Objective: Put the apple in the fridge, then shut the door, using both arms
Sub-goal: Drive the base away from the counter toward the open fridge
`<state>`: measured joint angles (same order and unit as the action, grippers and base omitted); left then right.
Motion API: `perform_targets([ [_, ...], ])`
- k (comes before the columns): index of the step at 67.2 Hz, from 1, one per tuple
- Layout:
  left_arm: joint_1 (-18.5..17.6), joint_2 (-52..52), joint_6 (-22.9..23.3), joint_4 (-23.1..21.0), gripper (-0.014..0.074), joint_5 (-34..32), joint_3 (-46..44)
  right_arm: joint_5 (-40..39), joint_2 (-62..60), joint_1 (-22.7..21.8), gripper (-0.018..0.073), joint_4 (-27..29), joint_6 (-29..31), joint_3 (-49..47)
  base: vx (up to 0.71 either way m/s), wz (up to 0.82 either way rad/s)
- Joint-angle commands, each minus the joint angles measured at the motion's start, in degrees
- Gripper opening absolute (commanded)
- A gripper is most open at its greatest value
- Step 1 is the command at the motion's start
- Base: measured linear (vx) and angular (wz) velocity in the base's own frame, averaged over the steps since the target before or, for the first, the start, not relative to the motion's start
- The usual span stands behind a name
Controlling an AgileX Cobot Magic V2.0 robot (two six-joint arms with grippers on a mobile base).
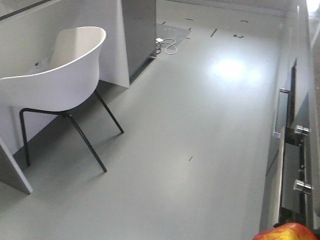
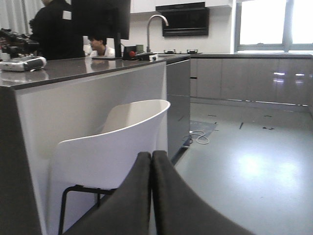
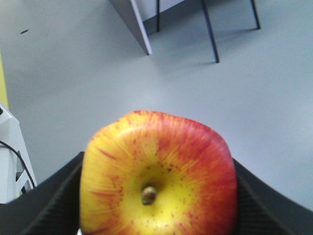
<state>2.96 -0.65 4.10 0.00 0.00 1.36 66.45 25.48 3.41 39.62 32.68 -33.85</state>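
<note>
Floor (image 1: 200, 125): smooth grey, semi-gloss, reflects light. Chair (image 1: 65, 75): smooth white plastic shell, thin black metal legs. Table top (image 2: 73, 66): dark, polished. Apple (image 3: 159, 176): glossy, speckled skin. Right claw (image 3: 159, 196) pads (image 3: 44, 205): black, matt, finely ribbed.

We see a kitchen, rigged like a test space. Island counter (image 2: 98, 66) with faucet (image 2: 155, 29) top centre. Black hood (image 2: 185, 20) beside it, grey cabinets (image 2: 244, 78) on the back wall. Oven knobs (image 1: 301, 131) at right edge. Tape marks (image 1: 239, 36) on the floor, person (image 2: 100, 45) upper left.
</note>
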Motion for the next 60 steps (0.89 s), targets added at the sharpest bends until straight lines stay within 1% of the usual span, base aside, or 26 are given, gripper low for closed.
perform_targets([
  [1, 0.1, -0.8, 0.1, 0.0, -0.0006, -3.9, -1.0, -2.1, 0.4, 0.0, 0.0088, 2.9, 0.2, -1.4, -0.06, 0.5],
  [60, 0.1, -0.8, 0.1, 0.0, -0.0006, -3.9, -1.0, -2.1, 0.4, 0.0, 0.0088, 2.9, 0.2, -1.4, -0.05, 0.43],
])
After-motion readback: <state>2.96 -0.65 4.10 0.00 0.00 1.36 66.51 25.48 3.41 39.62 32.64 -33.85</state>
